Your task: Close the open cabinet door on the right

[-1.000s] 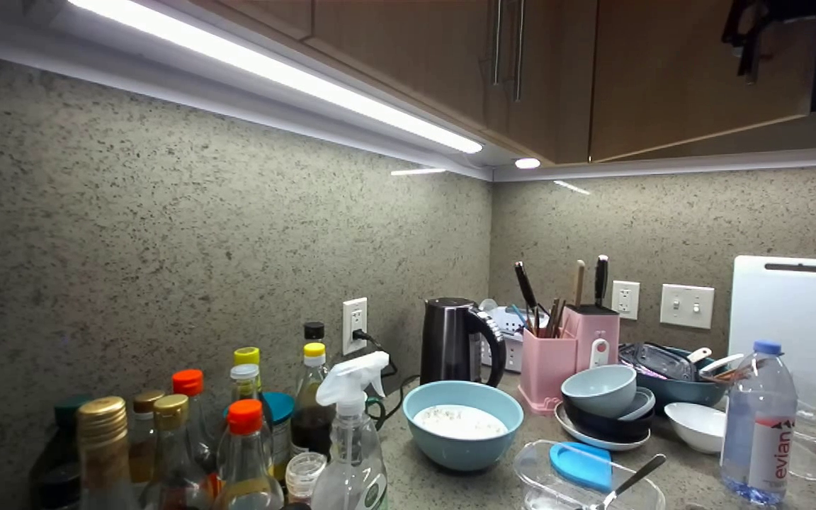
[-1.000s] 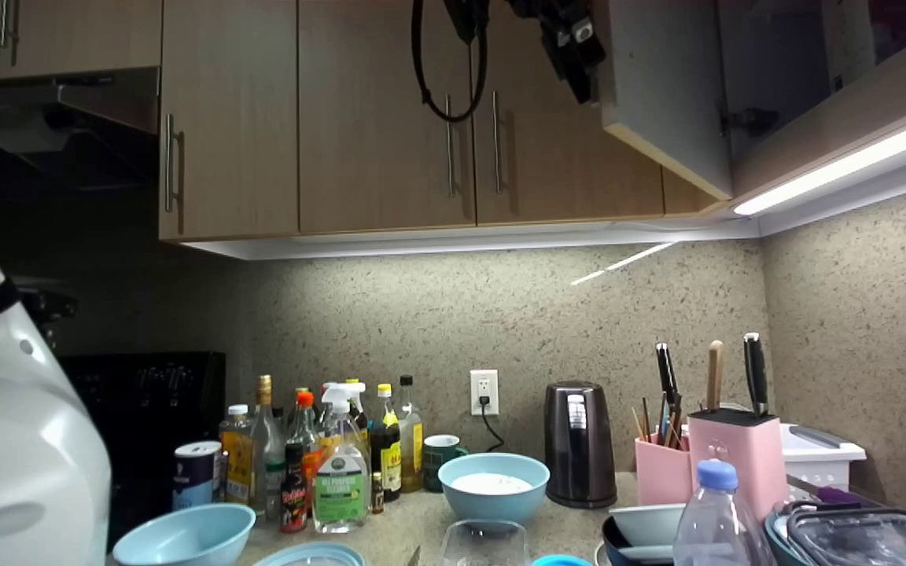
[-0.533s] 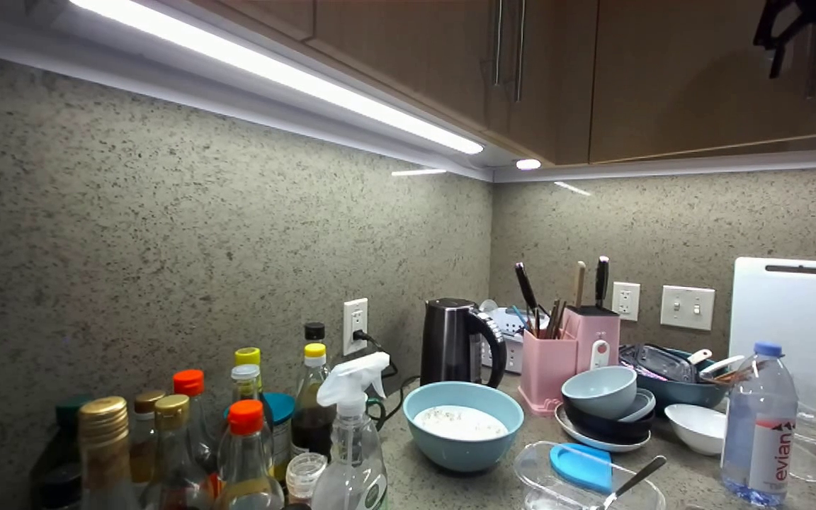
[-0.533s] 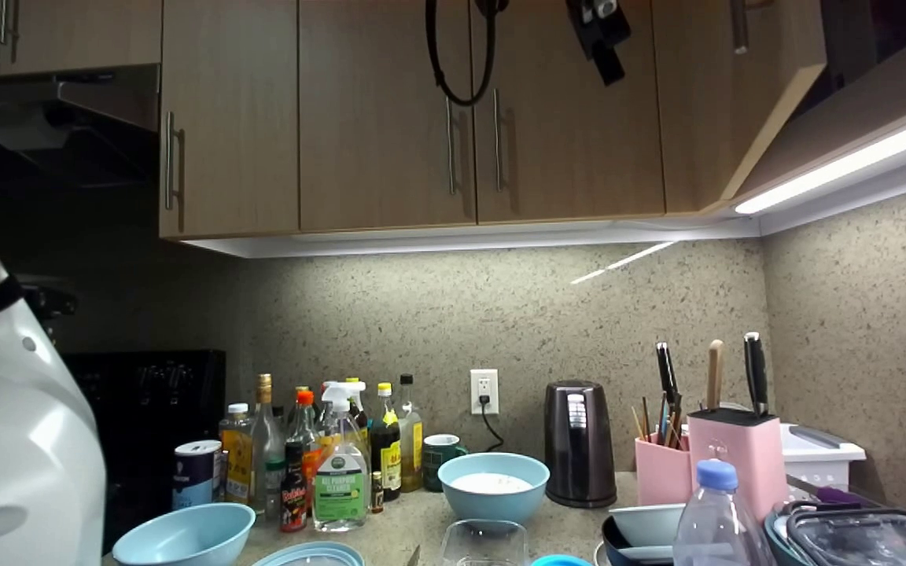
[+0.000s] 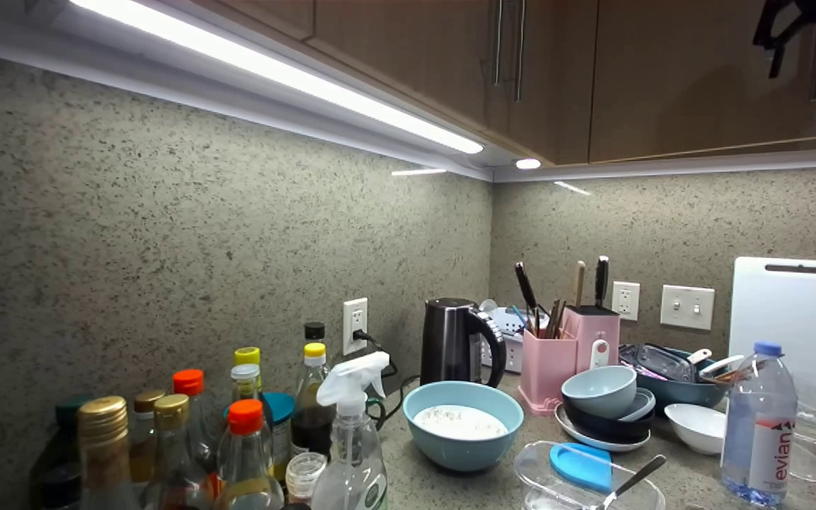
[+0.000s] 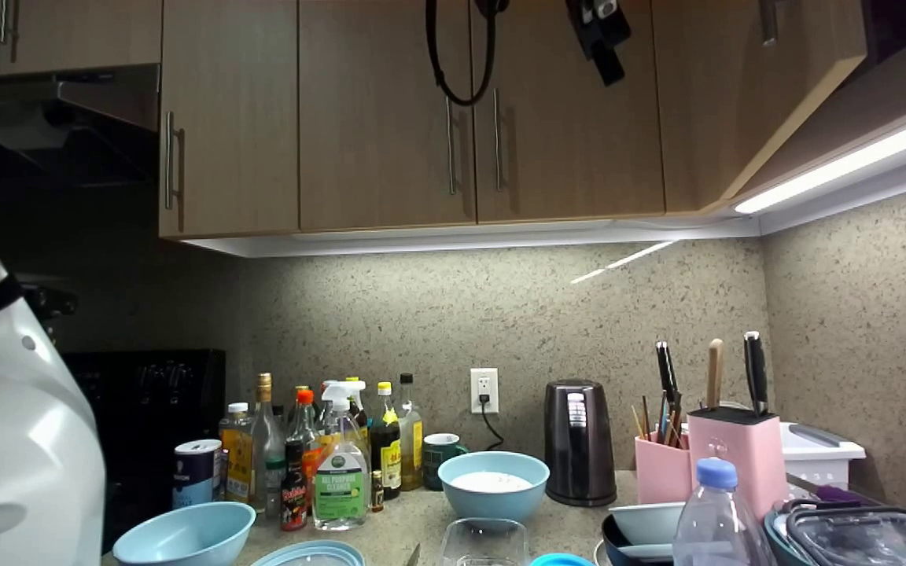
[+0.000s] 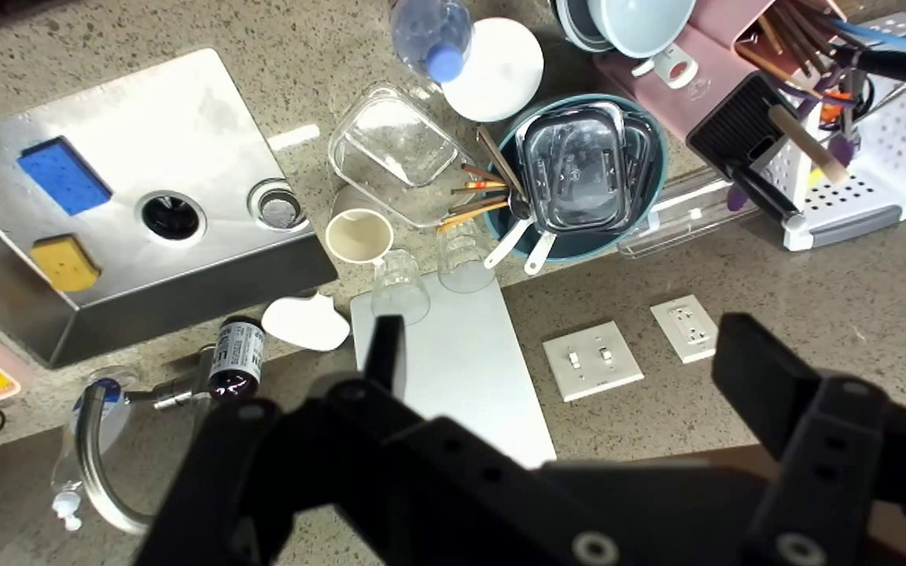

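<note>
Jaws are spread wide w/ nothing held. Cabinet door (image 6: 783,90), upper R in an exterior view, is seen ajar. It could be left part-open if the push is cut short; its handle (image 6: 769,23) could be hooked if jaws are brought in spread.

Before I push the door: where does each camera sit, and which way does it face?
Wrist view: on the wrist, looking down at the sink and cutting board; open fingers show.
An exterior view: near the spray bottle, facing the wall corner; fingers at top.
An exterior view: beside the white arm, facing the backsplash squarely; arm and fingers show.
Both exterior views share the electric kettle and the cabinet door, ajar.
</note>
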